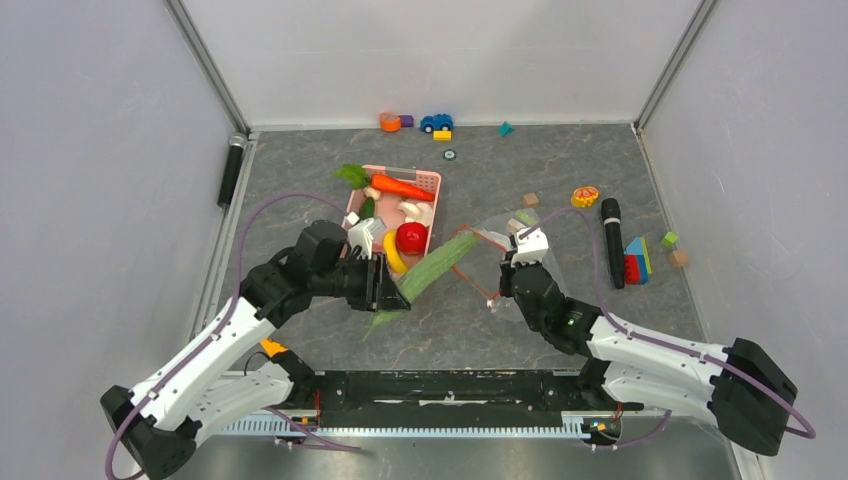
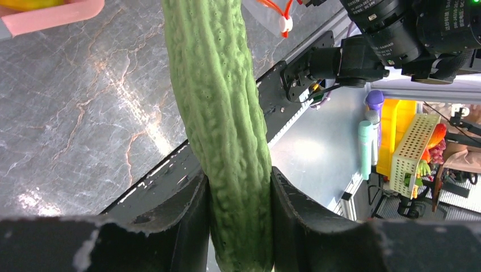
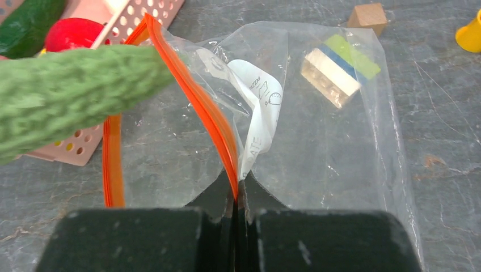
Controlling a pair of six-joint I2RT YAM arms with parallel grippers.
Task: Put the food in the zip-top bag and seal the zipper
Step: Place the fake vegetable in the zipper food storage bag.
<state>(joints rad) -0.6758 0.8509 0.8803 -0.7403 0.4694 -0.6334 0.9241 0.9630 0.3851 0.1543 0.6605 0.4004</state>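
My left gripper [image 1: 392,285] is shut on a long green cucumber [image 1: 430,270], held above the table with its far tip at the open mouth of the zip-top bag [image 1: 510,245]; the cucumber fills the left wrist view [image 2: 227,113]. My right gripper [image 1: 508,282] is shut on the bag's upper lip at the orange-red zipper [image 3: 198,102] and holds the mouth open. The cucumber tip [image 3: 74,90] reaches the mouth in the right wrist view. The white slider knob [image 2: 285,23] hangs at one end. The carrot [image 1: 400,186], tomato [image 1: 411,237], banana [image 1: 393,255] and mushroom [image 1: 413,211] lie in the pink basket [image 1: 432,181].
A toy block [image 3: 336,67] lies under or in the clear bag. A black microphone [image 1: 611,240], coloured blocks [image 1: 636,260] and a wooden cube [image 1: 679,257] lie to the right. Small cars and blocks [image 1: 436,123] sit at the back wall. A black cylinder [image 1: 231,170] lies on the left rail.
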